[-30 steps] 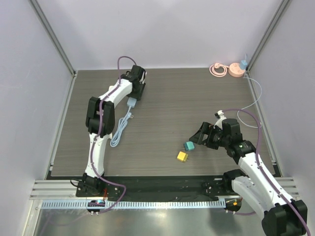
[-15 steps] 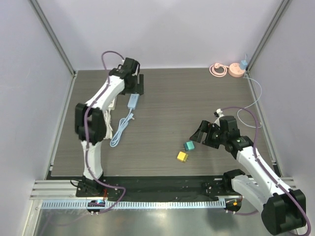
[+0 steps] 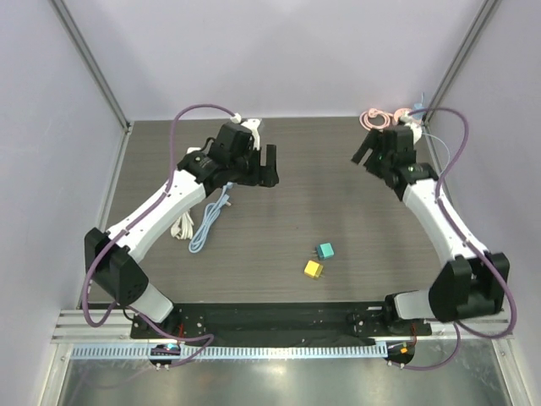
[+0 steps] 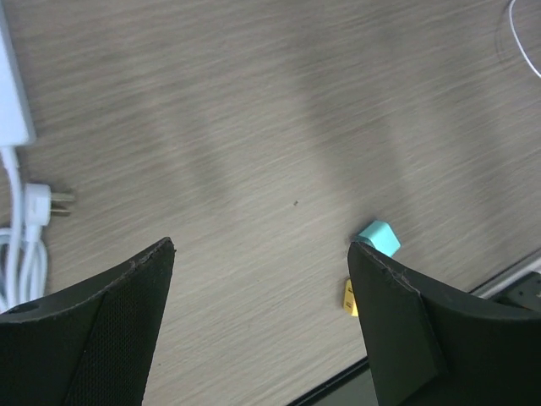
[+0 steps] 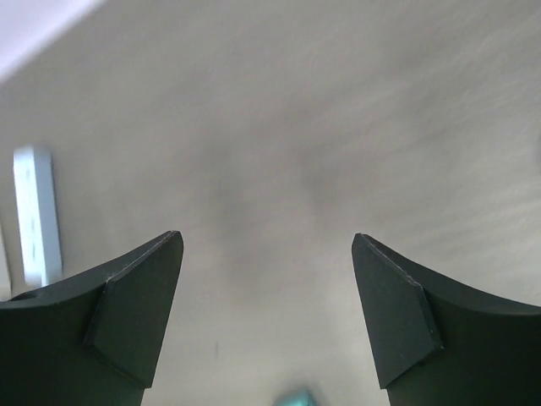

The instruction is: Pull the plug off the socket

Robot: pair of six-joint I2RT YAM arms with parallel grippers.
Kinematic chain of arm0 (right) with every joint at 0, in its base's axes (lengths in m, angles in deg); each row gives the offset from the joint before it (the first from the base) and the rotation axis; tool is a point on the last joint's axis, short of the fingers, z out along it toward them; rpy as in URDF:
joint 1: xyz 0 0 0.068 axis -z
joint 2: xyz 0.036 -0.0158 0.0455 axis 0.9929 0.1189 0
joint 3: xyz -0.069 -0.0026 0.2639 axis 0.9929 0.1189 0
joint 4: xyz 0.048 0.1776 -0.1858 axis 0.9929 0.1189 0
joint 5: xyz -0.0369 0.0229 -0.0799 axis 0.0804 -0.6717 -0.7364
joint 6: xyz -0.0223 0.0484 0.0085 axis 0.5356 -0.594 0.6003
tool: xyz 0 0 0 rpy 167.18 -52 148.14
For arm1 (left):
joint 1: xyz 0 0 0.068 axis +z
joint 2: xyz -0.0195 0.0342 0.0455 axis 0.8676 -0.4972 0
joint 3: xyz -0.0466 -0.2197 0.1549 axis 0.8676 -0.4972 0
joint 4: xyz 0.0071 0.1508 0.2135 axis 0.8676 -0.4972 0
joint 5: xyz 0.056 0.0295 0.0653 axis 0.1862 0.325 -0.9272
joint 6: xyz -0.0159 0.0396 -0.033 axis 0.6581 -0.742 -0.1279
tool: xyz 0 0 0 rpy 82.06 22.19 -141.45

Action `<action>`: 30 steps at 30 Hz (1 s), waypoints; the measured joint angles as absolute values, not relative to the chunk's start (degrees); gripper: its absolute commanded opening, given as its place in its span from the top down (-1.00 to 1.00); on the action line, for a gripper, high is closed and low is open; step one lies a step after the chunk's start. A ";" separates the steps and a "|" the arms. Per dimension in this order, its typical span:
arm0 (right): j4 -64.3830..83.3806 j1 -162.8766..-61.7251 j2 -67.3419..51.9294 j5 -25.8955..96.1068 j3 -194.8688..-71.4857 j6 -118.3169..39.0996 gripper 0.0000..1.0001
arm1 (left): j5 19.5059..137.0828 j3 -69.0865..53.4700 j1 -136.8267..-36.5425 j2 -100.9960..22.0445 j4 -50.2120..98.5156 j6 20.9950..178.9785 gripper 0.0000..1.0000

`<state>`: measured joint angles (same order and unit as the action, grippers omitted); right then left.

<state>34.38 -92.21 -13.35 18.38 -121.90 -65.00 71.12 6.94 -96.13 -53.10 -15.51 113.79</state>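
White links (image 3: 161, 207), purple cables (image 3: 203, 107); left hand (image 4: 260, 247), right hand (image 5: 266, 238) black.

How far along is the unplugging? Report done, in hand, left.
Done, apparently: a teal plug and a yellow plug lie loose on the table, off the power strip. In hand: nothing; the left gripper and right gripper both hang open and empty. Left: possibly the pink socket in the far corner, near the right gripper; whether anything is plugged there I cannot tell.
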 measured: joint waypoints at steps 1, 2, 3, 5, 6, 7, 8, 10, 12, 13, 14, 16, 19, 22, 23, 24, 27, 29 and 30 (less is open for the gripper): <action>33.55 -90.66 -10.94 17.31 -124.35 -65.02 -0.73 | 71.66 6.39 -96.22 -53.13 -15.43 114.12 -0.67; 32.67 -88.89 -8.12 16.57 -126.84 -65.02 -0.73 | 72.73 5.84 -96.24 -53.13 -15.43 114.91 -0.66; 31.58 -87.27 -5.04 15.87 -129.09 -65.04 -0.74 | 73.85 5.54 -96.24 -53.13 -15.40 115.48 -0.66; 30.31 -83.91 1.58 14.67 -134.03 -64.96 -0.76 | 75.66 5.04 -96.33 -53.02 -14.64 116.55 -0.66; 29.79 -82.46 4.57 14.49 -136.15 -64.80 -0.77 | 76.23 4.95 -96.37 -52.97 -14.51 116.83 -0.66; 29.22 -80.80 8.33 14.41 -138.75 -64.74 -0.77 | 76.80 4.90 -96.48 -52.89 -14.35 117.09 -0.66; 29.09 -79.27 11.98 14.51 -141.68 -64.72 -0.77 | 77.19 4.88 -96.52 -52.80 -14.18 117.33 -0.66; 28.35 -76.47 19.31 15.61 -147.43 -65.07 -0.78 | 77.74 4.88 -96.57 -52.36 -13.85 117.82 -0.67; 26.84 -74.62 26.34 16.79 -153.18 -65.61 -0.77 | 77.91 4.88 -96.61 -51.90 -13.68 117.99 -0.67; 26.31 -73.72 30.43 17.38 -156.37 -65.98 -0.76 | 78.00 4.88 -96.61 -51.64 -13.63 117.99 -0.67; 25.88 -73.11 33.73 17.64 -159.17 -66.29 -0.74 | 78.04 4.88 -96.59 -51.46 -13.55 117.99 -0.67; 24.70 -72.58 39.81 18.14 -164.39 -67.05 -0.66 | 78.13 4.88 -96.59 -51.20 -13.35 117.99 -0.68; 23.19 -72.82 47.96 18.60 -171.23 -69.15 -0.52 | 78.26 4.88 -96.57 -51.22 -13.35 117.99 -0.68; 21.29 -73.22 53.88 18.62 -175.71 -71.03 -0.46 | 78.55 4.88 -96.33 -51.22 -13.35 118.01 -0.68; 19.89 -73.35 55.70 18.30 -178.14 -71.86 -0.42 | 78.85 4.88 -96.13 -51.31 -13.35 118.01 -0.67; 19.45 -73.37 56.81 18.51 -179.89 -72.28 -0.41 | 79.36 4.88 -95.91 -51.49 -13.35 118.06 -0.67; 19.01 -73.55 60.00 18.65 -184.76 -73.85 -0.34 | 81.37 4.90 -94.80 -52.32 -13.33 118.51 -0.65; 18.92 -73.66 62.26 18.67 -187.56 -74.84 -0.33 | 82.79 4.90 -93.68 -53.24 -13.33 119.11 -0.64; 18.60 -73.72 63.06 18.65 -188.21 -75.23 -0.28 | 83.38 4.90 -93.20 -53.69 -13.33 119.50 -0.63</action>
<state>18.60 -73.72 63.06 18.65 -188.21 -75.23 83.38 4.90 -93.20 -53.69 -13.33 119.50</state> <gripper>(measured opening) 0.666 0.822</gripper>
